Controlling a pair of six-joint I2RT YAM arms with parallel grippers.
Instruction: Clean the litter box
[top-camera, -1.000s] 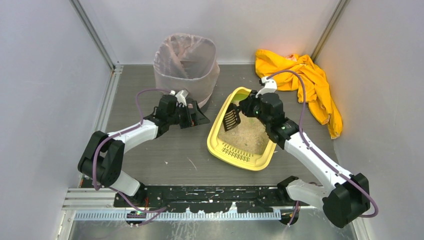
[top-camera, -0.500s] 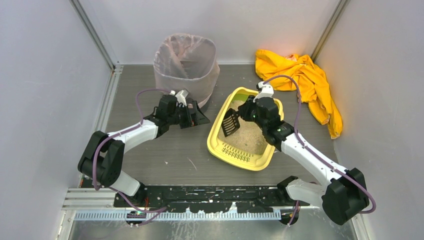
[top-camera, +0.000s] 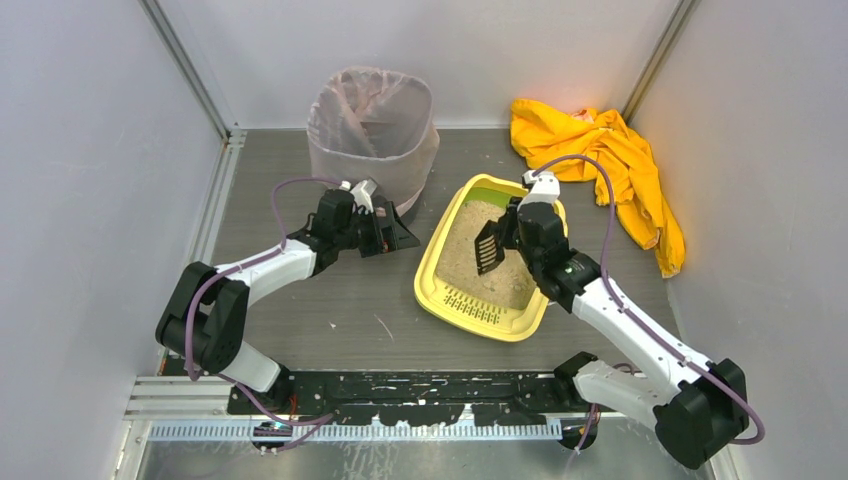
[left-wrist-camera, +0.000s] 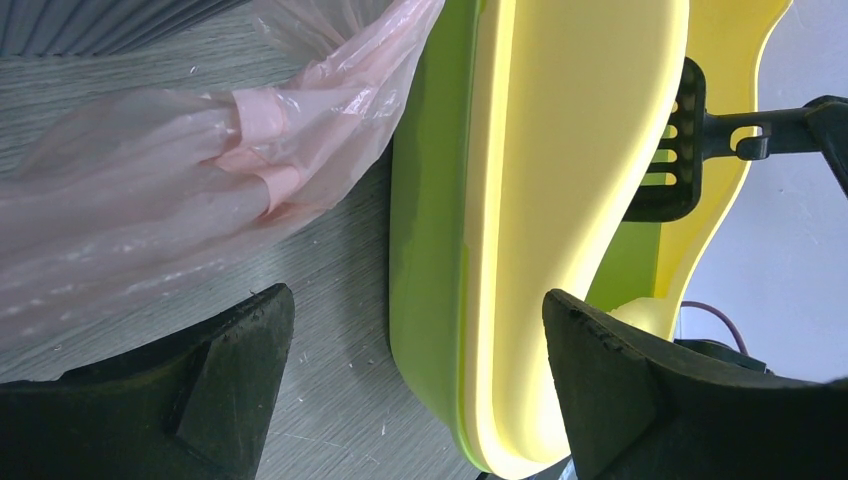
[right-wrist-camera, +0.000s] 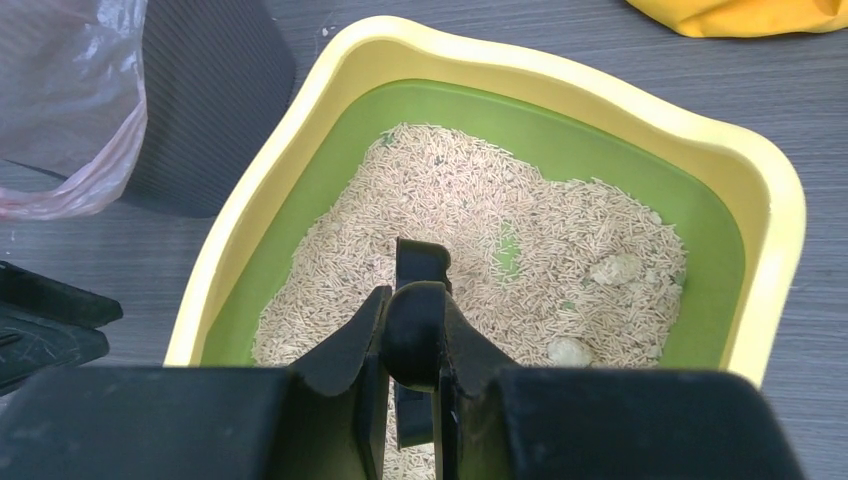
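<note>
The shallow yellow plastic litter box, green inside and part-filled with beige litter, sits on the grey table right of centre, near the tall bin lined with a pinkish translucent bag. The right hand hangs over the litter, its fingers clamped together on the handle of a black slotted plastic scoop. From its own camera the scoop's blade shows only nearly edge-on, as a dark strip, and I cannot tell whether it touches the litter. Two pale clumps lie toward one green wall. The left hand hovers beside the bin's base, fingers wide apart and holding nothing. Its camera catches the box only side-on and cut off, the litter hidden by the wall. A crumpled yellow cloth lies in the back right corner.
</note>
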